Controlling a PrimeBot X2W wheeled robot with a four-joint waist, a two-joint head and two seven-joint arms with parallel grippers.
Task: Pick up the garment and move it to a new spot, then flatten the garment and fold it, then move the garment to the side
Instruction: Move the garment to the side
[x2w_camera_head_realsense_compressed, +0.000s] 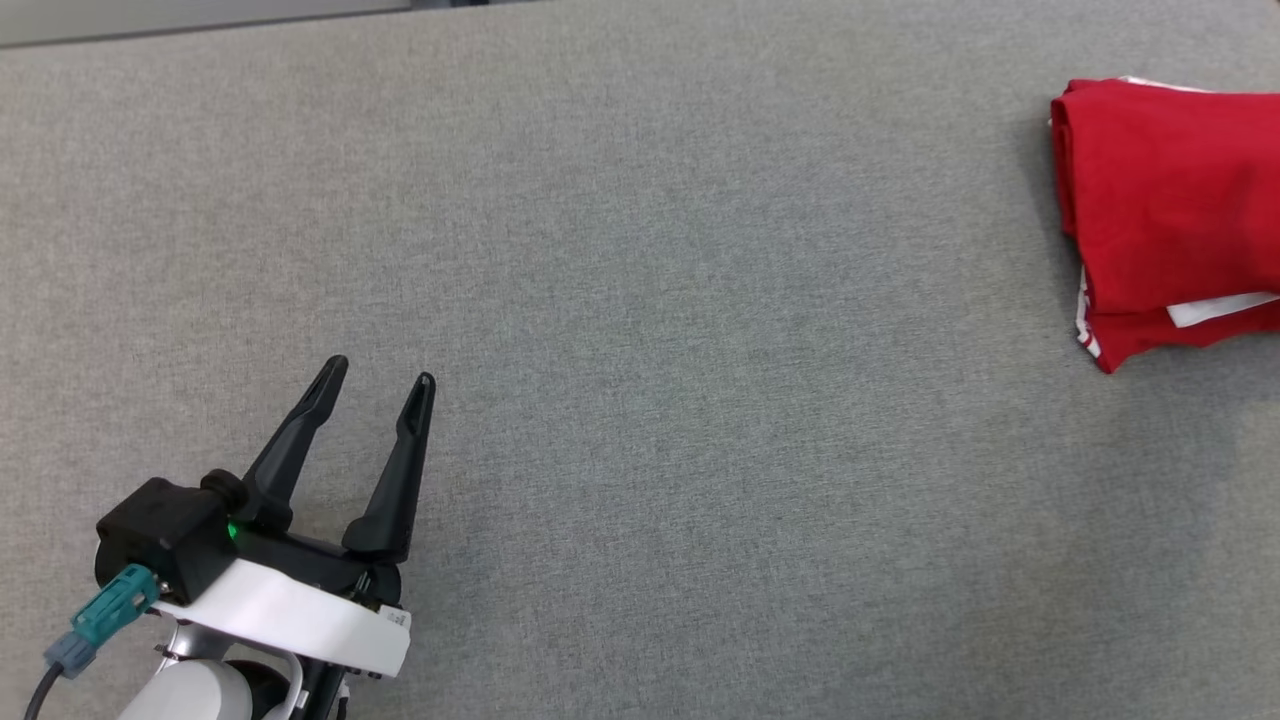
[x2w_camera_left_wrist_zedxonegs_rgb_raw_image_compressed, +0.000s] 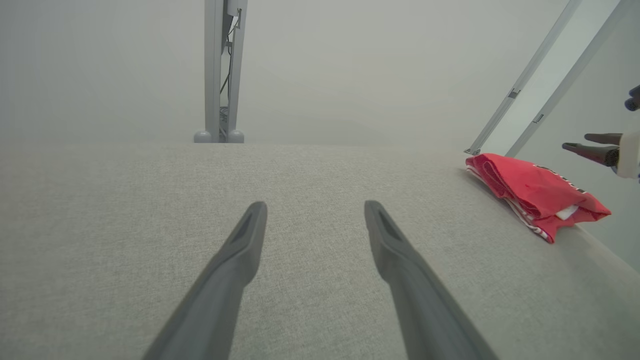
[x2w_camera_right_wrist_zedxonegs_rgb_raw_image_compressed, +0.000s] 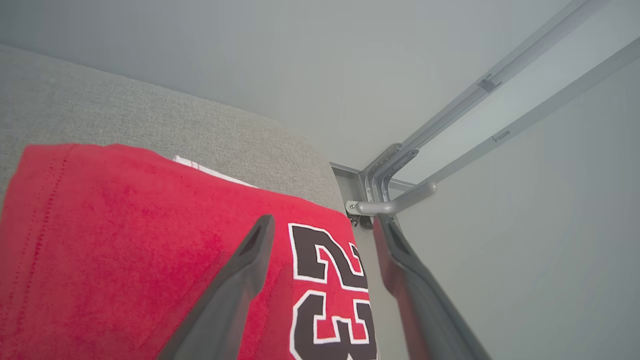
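Garment (x2w_camera_head_realsense_compressed: 1170, 200): red, folded, white trim, black no. 23 w/ white outline on top; lay at far right edge of grey table (x2w_camera_head_realsense_compressed: 640, 300), well apart from L gripper (x2w_camera_head_realsense_compressed: 382, 372). L gripper: fingers spread wide, nothing betw. them, over bare table at near left. R gripper (x2w_camera_right_wrist_zedxonegs_rgb_raw_image_compressed: 324, 222): jaws likewise apart & empty, poised above garment near table corner, not touching it as seen from left wrist view
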